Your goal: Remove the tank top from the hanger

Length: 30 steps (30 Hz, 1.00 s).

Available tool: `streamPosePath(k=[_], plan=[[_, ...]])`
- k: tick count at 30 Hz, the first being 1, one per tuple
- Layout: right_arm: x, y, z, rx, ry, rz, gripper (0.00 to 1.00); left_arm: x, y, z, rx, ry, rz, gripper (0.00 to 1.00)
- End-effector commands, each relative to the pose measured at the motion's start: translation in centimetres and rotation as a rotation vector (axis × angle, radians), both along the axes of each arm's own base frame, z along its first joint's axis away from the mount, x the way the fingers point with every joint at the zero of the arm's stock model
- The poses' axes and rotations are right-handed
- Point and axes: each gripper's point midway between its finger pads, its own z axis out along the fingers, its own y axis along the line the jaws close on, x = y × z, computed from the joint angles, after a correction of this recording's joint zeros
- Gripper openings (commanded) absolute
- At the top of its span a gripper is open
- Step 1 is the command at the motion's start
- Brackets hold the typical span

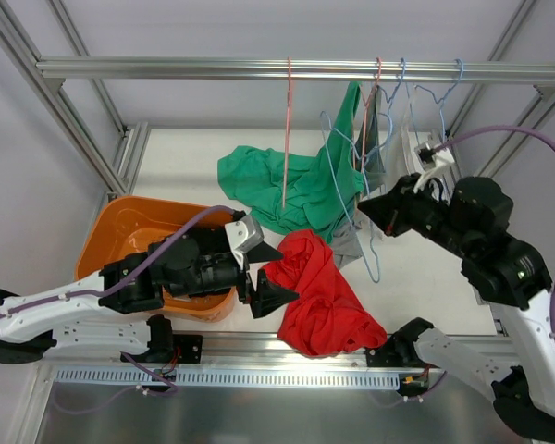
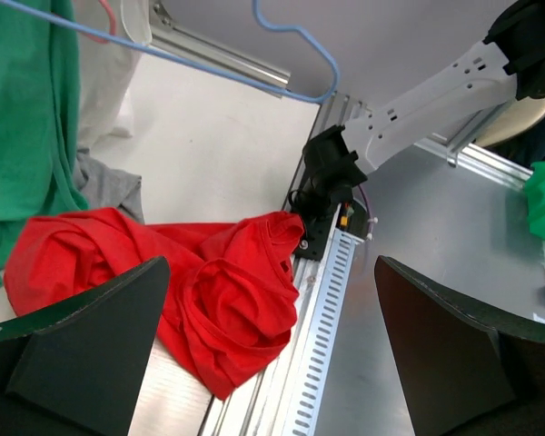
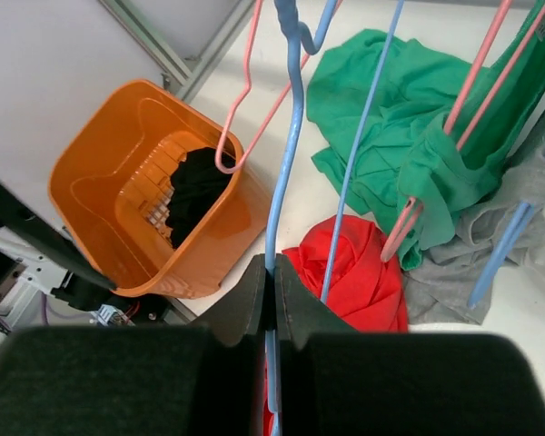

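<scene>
Two states: left pincer (image 1: 265, 268) agape by red tank top (image 1: 326, 298) at table (image 1: 180, 166) edge, right pincer (image 3: 272, 283) clamping blue hanger (image 3: 282, 195)

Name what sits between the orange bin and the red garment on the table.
The left gripper, its jaws open, sits between the orange bin and the red garment. The top external view shows this.

arms (image 1: 65, 314): white links, black joints | cables (image 1: 509, 128): purple (sheathed) | fingers (image 2: 82, 345): black
</scene>
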Motion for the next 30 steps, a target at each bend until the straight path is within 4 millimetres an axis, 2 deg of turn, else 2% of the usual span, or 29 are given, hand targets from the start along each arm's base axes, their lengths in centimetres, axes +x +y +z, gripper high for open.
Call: streamPosePath(k=[1,2,3,4,5,6,7,8,9,11,13,15,16,18,21,24,26,27,29,30], plan=[[2.5,1.0,4.6,0.022,-0.108,-0.052,0.0,1.0,0.7,2.2,-0.042,-0.045,0.053,0.99],[3.4,1.5,4.8,0.006,-0.108,-0.063,0.0,1.8,0.8,2.3,-0.041,-0.042,0.106,0.99],[5.1,3.1,4.2,-0.037,-0.098,-0.047,0.0,2.4,0.8,2.2,-0.033,-0.042,0.135,0.99],[5.8,3.3,6.2,-0.027,-0.135,-0.072,0.0,2.7,0.8,2.0,-0.026,-0.042,0.157,0.99],[6.7,3.7,6.5,-0.038,-0.14,-0.084,0.0,3.1,0.8,1.9,-0.019,-0.043,0.176,0.99],[8.5,5.0,5.6,-0.074,-0.118,-0.086,0.0,3.2,0.6,1.7,-0.011,-0.044,0.176,0.99],[8.9,5.2,7.4,-0.055,-0.146,-0.095,0.01,3.0,0.4,1.6,-0.006,-0.043,0.167,0.99],[9.8,5.5,7.5,-0.062,-0.145,-0.114,0.0,2.8,0.3,1.7,-0.007,-0.041,0.149,0.99],[11.4,6.5,6.3,-0.092,-0.115,-0.125,0.0,2.6,0.1,1.4,0.0,-0.037,0.139,0.99],[12.6,6.8,7.1,-0.112,-0.14,-0.144,0.0,2.4,0.0,1.4,-0.002,-0.031,0.126,0.99],[14.3,7.8,5.9,-0.145,-0.12,-0.154,0.0,2.0,-0.1,1.3,-0.003,-0.022,0.109,0.99],[15.2,8.1,6.0,-0.153,-0.125,-0.167,0.0,1.8,-0.1,1.1,-0.001,-0.017,0.096,0.99],[16.0,8.8,5.0,-0.176,-0.11,-0.163,0.0,1.7,-0.1,1.1,-0.001,-0.012,0.095,0.99],[16.6,9.3,4.6,-0.186,-0.104,-0.155,0.0,1.6,-0.1,0.8,0.001,-0.009,0.089,0.99],[17.3,9.8,2.7,-0.21,-0.067,-0.157,0.0,1.5,-0.3,0.4,0.01,-0.003,0.079,0.99],[17.4,10.6,1.3,-0.221,-0.037,-0.131,0.0,1.3,-0.7,0.1,0.022,0.0,0.065,0.99],[17.2,10.6,1.1,-0.214,-0.027,-0.123,0.0,1.2,-1.0,-0.2,0.031,0.002,0.056,0.99],[17.0,10.6,1.1,-0.21,-0.024,-0.12,0.04,1.2,-1.1,-0.3,0.036,0.004,0.051,0.98],[16.6,10.3,1.0,-0.21,-0.02,-0.119,0.26,1.2,-1.3,-0.8,0.05,0.008,0.053,0.99],[16.0,9.9,1.6,-0.196,-0.031,-0.118,0.29,1.3,-1.4,-1.2,0.059,0.01,0.056,0.99]])
